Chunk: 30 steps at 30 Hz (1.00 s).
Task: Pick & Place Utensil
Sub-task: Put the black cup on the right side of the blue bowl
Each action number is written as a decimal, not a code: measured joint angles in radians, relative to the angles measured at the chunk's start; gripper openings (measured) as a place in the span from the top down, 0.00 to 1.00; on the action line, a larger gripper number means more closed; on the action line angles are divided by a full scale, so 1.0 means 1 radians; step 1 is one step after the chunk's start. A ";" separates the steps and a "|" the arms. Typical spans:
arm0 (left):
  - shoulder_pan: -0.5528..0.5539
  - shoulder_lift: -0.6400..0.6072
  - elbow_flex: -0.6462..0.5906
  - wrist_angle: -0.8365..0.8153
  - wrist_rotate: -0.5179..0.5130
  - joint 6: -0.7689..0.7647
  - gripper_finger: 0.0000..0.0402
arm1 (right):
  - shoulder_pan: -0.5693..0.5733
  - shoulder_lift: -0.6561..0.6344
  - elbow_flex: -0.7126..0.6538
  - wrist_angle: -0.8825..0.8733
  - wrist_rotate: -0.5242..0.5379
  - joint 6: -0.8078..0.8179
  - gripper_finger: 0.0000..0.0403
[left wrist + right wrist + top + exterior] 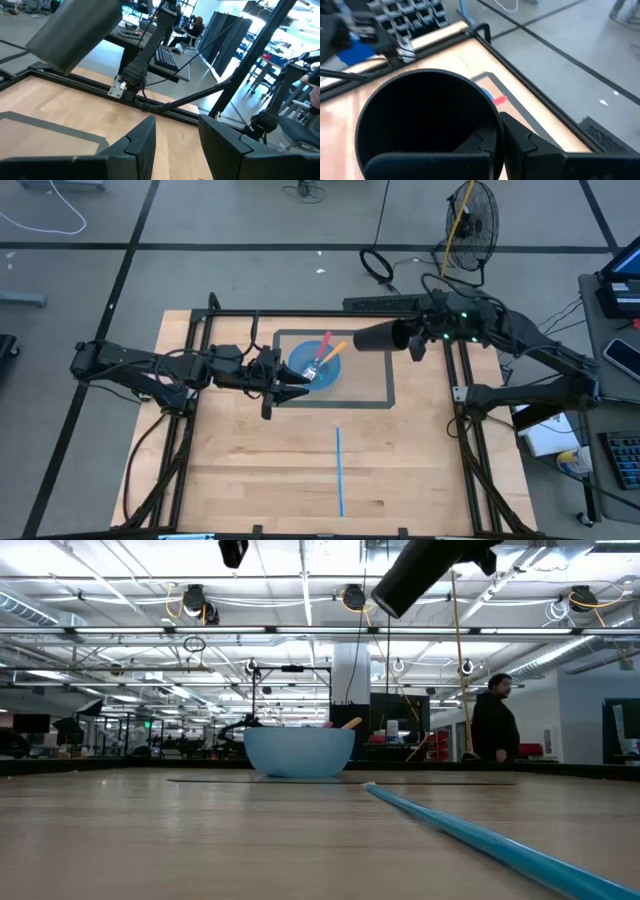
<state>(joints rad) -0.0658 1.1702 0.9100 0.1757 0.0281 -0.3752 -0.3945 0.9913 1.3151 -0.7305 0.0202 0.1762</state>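
Note:
A blue bowl (318, 368) stands on the table inside a grey taped rectangle and also shows in the low view (300, 752). A red-handled utensil (326, 343) and an orange-handled one (335, 350) lean in it, their handles over the far rim. My left gripper (298, 383) is open and empty, above the bowl's left near edge; its wrist view (175, 145) shows nothing between the fingers. My right gripper (412, 340) is shut on a black cup (378, 338), held on its side high above the table, right of the bowl. My right gripper holds the black cup by its rim wall (496, 131). One finger (525, 147) is outside the wall and the other seems to be inside the mouth. It comes from the table's right, nearly level. The cup (430, 575) is lifted clear, tilted, its closed end toward the bowl.
A blue tape line (339, 470) runs from the table's middle to its near edge. Black frame rails (462, 410) border the tabletop. A person (495, 730) stands in the room beyond the table. Bare wood lies near the front.

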 joint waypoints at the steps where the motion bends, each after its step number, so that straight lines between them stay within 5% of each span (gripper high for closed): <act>1: 0.000 0.000 0.000 0.000 -0.003 0.000 0.62 | -0.008 0.016 0.003 -0.004 -0.009 -0.005 0.99; 21: 0.000 0.000 0.000 -0.031 -0.014 -0.021 0.62 | -0.032 0.320 0.011 -0.028 -0.077 -0.062 0.99; 30: 0.000 0.000 0.000 -0.030 -0.057 -0.020 0.62 | -0.068 0.483 0.255 -0.215 -0.069 -0.142 0.99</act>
<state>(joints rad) -0.0658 1.1702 0.9104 0.1455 -0.0288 -0.3953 -0.4624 1.4740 1.5702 -0.9460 -0.0487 0.0342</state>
